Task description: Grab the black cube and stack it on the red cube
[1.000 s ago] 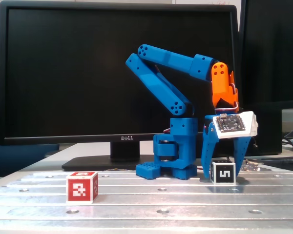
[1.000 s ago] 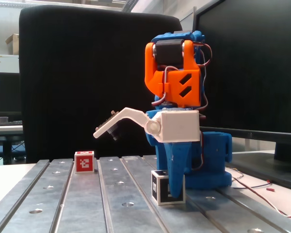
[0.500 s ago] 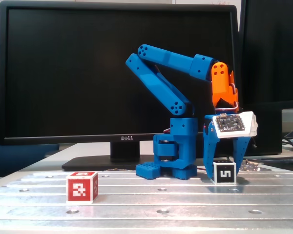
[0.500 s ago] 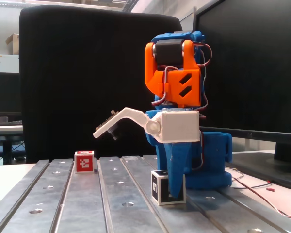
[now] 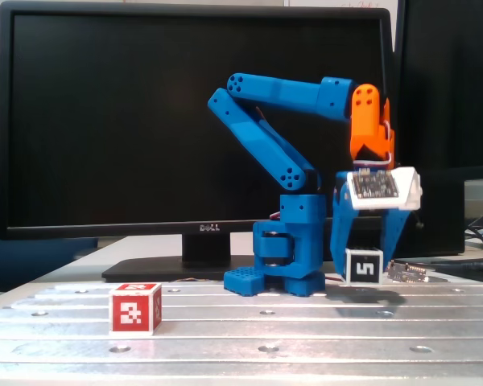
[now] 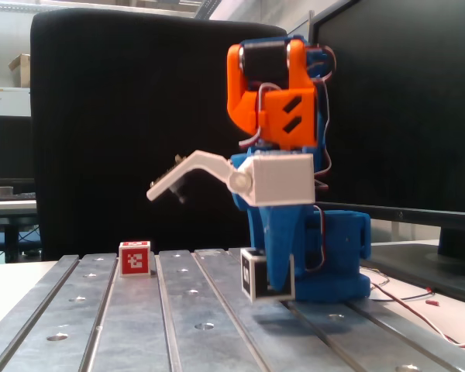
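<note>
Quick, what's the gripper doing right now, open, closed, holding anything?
Gripper: closed on the black cube, fingers on either side of it, holding it just above the metal table.

Even, cool indoor light falls from above on the ribbed metal table (image 5: pixel 241 322) in both fixed views, leaving pale streaks of glare along its ridges. A soft dark shadow lies on the table directly beneath the black cube (image 5: pixel 363 265), and a faint one sits under the red cube (image 5: pixel 134 308). Behind the table, the dark monitor (image 5: pixel 105 121) reads as a flat black field with almost no reflection. Both pictures are slightly soft and grainy, with mild noise in the blacks. In a fixed view, the room behind the table's left end (image 6: pixel 15 263) is washed out, bright and out of focus.
</note>
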Tool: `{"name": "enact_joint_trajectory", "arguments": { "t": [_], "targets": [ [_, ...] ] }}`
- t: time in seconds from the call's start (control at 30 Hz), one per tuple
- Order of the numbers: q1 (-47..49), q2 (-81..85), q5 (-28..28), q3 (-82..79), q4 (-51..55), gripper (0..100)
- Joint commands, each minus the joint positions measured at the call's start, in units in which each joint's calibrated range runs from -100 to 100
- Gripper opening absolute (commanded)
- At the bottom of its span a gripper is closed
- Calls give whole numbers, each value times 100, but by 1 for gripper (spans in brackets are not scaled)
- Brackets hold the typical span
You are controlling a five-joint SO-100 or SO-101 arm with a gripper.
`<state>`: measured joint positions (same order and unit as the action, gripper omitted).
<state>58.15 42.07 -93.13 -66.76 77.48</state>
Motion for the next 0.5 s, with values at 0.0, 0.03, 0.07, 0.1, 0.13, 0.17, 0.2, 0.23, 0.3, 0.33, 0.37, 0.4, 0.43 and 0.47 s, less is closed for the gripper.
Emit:
{"name": "enact_joint_trajectory", "arguments": {
  "t": [0.0,0.03,0.07,0.1,0.13,0.17,0.2,0.23,0.3,0.33,0.37,0.4,0.43,0.47],
  "targets": [
    [-89,12,112,529,405,15],
    [-156,12,191,583,448,15],
    [-252,12,275,647,507,15],
    [-340,20,349,710,584,15],
    [-422,20,412,819,679,15],
    [-496,20,465,936,790,15],
    [-569,12,533,1072,901,15],
    [-658,3,617,1208,1012,15],
    [-909,3,833,1407,1132,15],
    [-1057,3,975,1470,1149,15],
    [-1219,3,1122,1506,1149,15],
    [-1396,3,1275,1524,1149,15],
    [-1573,3,1427,1524,1149,15],
    [-1758,3,1574,1533,1140,15]
  ]
}}
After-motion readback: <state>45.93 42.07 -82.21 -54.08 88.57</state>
